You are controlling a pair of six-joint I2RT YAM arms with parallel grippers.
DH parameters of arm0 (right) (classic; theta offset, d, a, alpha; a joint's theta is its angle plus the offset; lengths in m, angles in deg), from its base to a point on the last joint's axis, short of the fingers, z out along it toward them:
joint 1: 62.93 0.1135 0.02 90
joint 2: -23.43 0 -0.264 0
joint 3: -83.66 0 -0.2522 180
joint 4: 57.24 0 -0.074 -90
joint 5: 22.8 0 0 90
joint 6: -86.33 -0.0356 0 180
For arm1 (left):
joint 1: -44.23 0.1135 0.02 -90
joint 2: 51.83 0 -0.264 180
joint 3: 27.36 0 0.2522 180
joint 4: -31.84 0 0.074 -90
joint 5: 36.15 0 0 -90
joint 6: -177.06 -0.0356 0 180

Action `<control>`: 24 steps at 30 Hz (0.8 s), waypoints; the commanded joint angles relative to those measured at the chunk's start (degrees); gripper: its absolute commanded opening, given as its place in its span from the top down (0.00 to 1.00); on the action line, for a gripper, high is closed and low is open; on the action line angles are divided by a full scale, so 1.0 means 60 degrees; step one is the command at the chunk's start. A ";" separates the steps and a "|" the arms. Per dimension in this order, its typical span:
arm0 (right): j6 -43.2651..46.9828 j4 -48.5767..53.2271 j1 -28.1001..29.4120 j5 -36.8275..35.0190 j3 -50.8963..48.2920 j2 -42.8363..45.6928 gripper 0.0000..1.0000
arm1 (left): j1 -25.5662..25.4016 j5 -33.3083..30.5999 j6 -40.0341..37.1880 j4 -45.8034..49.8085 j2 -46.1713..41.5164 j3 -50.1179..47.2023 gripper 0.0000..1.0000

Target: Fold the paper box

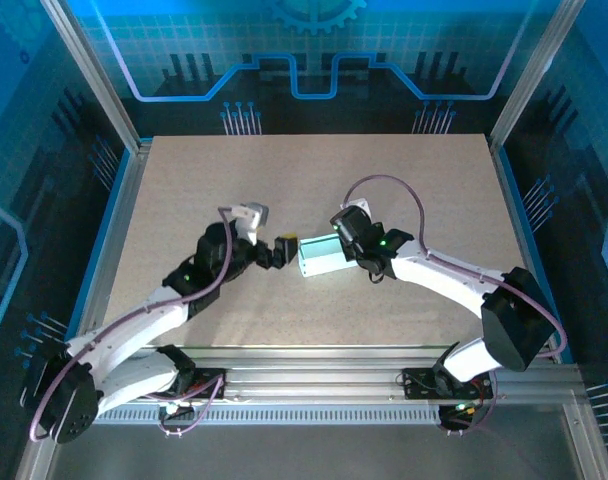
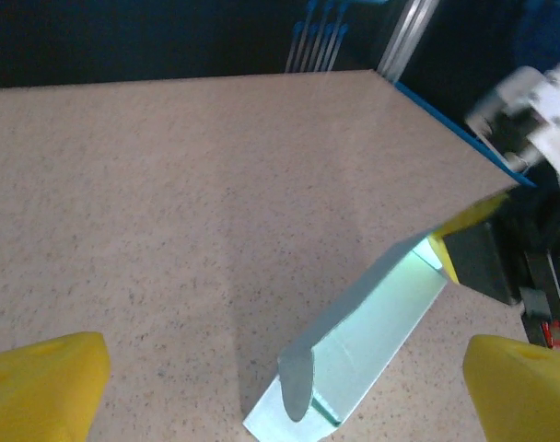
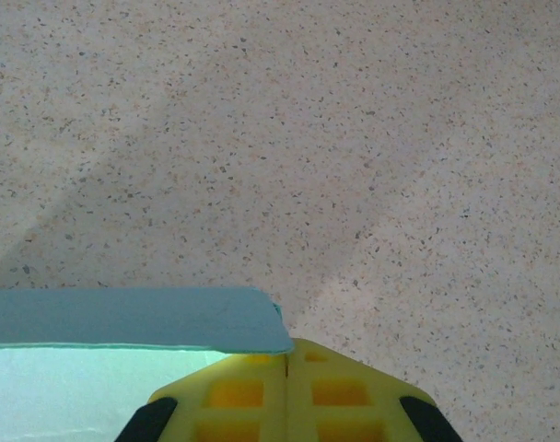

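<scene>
The paper box (image 1: 322, 256) is a pale mint, partly folded shape held up above mid-table between the two arms. In the left wrist view the paper box (image 2: 372, 322) runs diagonally, one long wall raised and a rounded tab at its near end. My left gripper (image 2: 285, 378) is open wide, its yellow fingers (image 2: 45, 382) straddling the box's near end without touching it. My right gripper (image 3: 286, 354) is shut, its fingers pressed together on the box's wall at its far end. A blue-green flap (image 3: 133, 318) overlaps the left finger's tip. From above, the left gripper (image 1: 284, 250) and right gripper (image 1: 344, 243) flank the box.
The speckled beige table (image 1: 314, 180) stretches bare behind the box and to both sides. Its blue-trimmed edge (image 2: 455, 129) and the metal frame posts stand at the upper right of the left wrist view. The arms' bases (image 1: 314, 385) sit on the rail at the near edge.
</scene>
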 commanded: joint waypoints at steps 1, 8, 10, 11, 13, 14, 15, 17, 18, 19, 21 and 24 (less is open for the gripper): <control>-0.0331 0.0203 0.0182 -0.0197 0.0128 -0.0125 1.00 | 0.0092 -0.0559 0.1268 0.4902 0.1008 0.1948 0.01; -0.0358 0.0103 0.0203 -0.0004 0.0017 -0.0047 1.00 | -0.0019 0.0021 0.1317 0.7798 0.2991 0.4902 0.19; -0.0338 0.0194 0.0201 -0.0011 0.0055 -0.0052 1.00 | -0.0107 0.0299 0.0899 0.8042 0.3219 0.5299 0.33; -0.0315 0.0197 0.0203 -0.0012 0.0039 -0.0044 1.00 | -0.0142 0.0431 0.0729 0.8129 0.3298 0.5429 0.38; -0.0310 0.0198 0.0191 0.0015 -0.0004 -0.0022 1.00 | -0.0155 0.0797 0.0450 0.8385 0.3526 0.5760 0.45; -0.0331 0.0188 0.0170 0.0032 0.0001 -0.0022 1.00 | -0.0144 0.0853 0.0357 0.8537 0.3636 0.5899 0.46; -0.0337 0.0155 0.0173 0.0052 -0.0038 -0.0018 1.00 | -0.0159 0.0856 0.0294 0.8696 0.3796 0.6038 0.47; -0.0298 0.0129 0.0174 0.0151 -0.0037 -0.0043 1.00 | -0.0157 0.0856 0.0165 0.8893 0.4030 0.6212 0.55; -0.0299 0.0139 0.0152 0.0171 -0.0012 -0.0064 1.00 | -0.0169 0.0816 0.0134 0.8910 0.4133 0.6257 0.57; -0.0319 0.0154 0.0159 0.0163 -0.0007 -0.0080 1.00 | -0.0150 0.0844 0.0131 0.8938 0.4244 0.6330 0.61; -0.0300 0.0129 0.0156 0.0184 -0.0013 -0.0081 1.00 | -0.0159 0.1022 0.0177 0.9012 0.4520 0.6559 0.65; -0.0278 0.0067 0.0122 0.0255 -0.0029 -0.0109 1.00 | -0.0191 0.1077 0.0250 0.8971 0.4937 0.6752 0.67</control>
